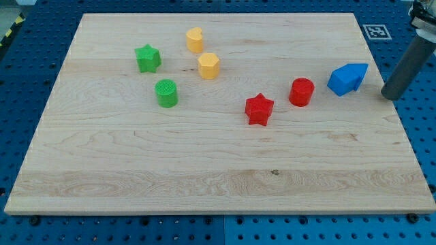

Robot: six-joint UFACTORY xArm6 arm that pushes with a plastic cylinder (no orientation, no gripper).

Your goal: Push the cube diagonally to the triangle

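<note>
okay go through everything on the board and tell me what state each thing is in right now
Tip: on the board, right of the blue blocks, apart.
Blue blocks: two touching, shapes unclear.
Red cylinder: upright, alone.
Red star: flat, alone.
Yellow blocks: two, apart.
Green star: flat.
Green cylinder: upright.

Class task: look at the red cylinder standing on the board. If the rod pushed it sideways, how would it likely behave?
The red cylinder stands upright on a flat end and looks squat, so it would probably slide rather than tip. Its round side may let it slip off my tip if pushed off-centre. The wooden board looks smooth, so it should move easily.
</note>
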